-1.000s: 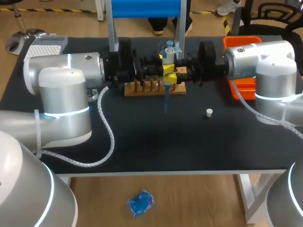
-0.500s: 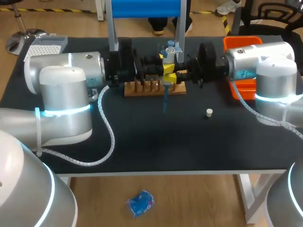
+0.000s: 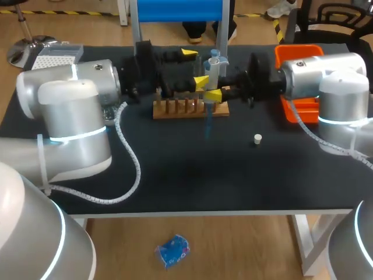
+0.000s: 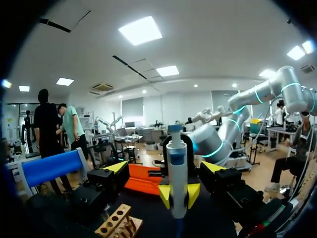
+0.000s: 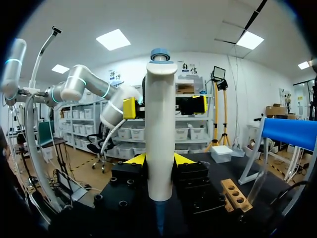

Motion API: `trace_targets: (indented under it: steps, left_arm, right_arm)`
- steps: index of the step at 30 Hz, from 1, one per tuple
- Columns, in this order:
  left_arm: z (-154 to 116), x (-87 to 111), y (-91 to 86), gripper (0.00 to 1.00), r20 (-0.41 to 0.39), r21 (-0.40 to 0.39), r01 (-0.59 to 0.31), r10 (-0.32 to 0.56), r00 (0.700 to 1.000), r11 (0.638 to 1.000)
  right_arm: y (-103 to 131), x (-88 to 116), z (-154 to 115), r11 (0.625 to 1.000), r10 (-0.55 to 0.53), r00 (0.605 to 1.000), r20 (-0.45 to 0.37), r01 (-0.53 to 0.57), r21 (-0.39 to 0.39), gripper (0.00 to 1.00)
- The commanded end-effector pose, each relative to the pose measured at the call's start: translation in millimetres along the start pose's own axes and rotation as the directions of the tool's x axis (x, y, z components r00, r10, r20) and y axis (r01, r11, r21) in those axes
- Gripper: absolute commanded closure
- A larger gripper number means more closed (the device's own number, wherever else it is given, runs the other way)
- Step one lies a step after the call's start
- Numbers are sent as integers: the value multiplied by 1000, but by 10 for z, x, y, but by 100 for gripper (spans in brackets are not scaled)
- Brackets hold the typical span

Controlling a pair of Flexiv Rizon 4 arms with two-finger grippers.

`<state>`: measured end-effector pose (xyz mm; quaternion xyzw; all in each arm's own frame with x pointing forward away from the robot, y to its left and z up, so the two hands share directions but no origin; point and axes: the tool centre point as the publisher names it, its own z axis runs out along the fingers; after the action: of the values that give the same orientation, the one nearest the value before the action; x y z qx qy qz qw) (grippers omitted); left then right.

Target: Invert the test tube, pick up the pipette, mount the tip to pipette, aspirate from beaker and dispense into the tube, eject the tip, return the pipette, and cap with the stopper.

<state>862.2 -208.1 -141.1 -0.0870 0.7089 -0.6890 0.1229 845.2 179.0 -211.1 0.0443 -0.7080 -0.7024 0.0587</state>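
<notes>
1. Table (image 3: 233, 175): black top that carries everything below.
2. Left gripper (image 3: 194, 65): comes in from the left, above the rack. Its fingers are spread wide on either side of the pipette's upper body and touch nothing.
3. Right gripper (image 3: 211, 93): comes in from the right. Its yellow tips are closed narrowly on the pipette's lower barrel from two sides and hold it upright.
4. Orange tray (image 3: 294, 55): far right of the table, partly behind the right arm.
5. Tip box (image 3: 55, 57): far left corner, pale, with a grid top.
6. Wooden rack (image 3: 175, 109): a row of holes, directly below the two grippers. The test tube cannot be made out with certainty.
7. Pipette (image 3: 213, 65): white barrel with a blue plunger cap on top, held over the rack's right end.
   - Handling: judged light, rigid and smooth plastic, so it may swivel in a narrow pinch.
   - Best hold: across the thick mid-barrel, as it is held now, leaving the plunger end free for the other gripper.
8. Pipette tip (image 3: 206, 122): blue, mounted and pointing down. It is judged thin and easily knocked off, so it should not be gripped.
9. Stopper (image 3: 257, 139): small and white, alone on the table, well apart from the rack. It is likely to roll, so it is best pinched at its sides.
</notes>
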Motion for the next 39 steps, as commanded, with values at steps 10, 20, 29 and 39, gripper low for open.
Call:
trace_targets:
  steps: [10,20,29,39]
  left_arm:
    - [-223,-12,-79,0,105,15,21,-22,994,1000]
    - [-223,-12,-79,0,105,15,21,-22,994,1000]
    - [-223,-12,-79,0,105,15,21,-22,994,1000]
    - [-223,-12,-79,0,105,15,21,-22,994,1000]
  right_arm:
    - [290,34,-823,997,-79,996,34,79,9,100]
    - [524,-76,-1617,994,-111,981,159,110,16,100]
    - [708,-176,-2381,991,-132,945,301,135,10,100]
    - [580,-249,-3109,994,-101,892,440,110,5,100]
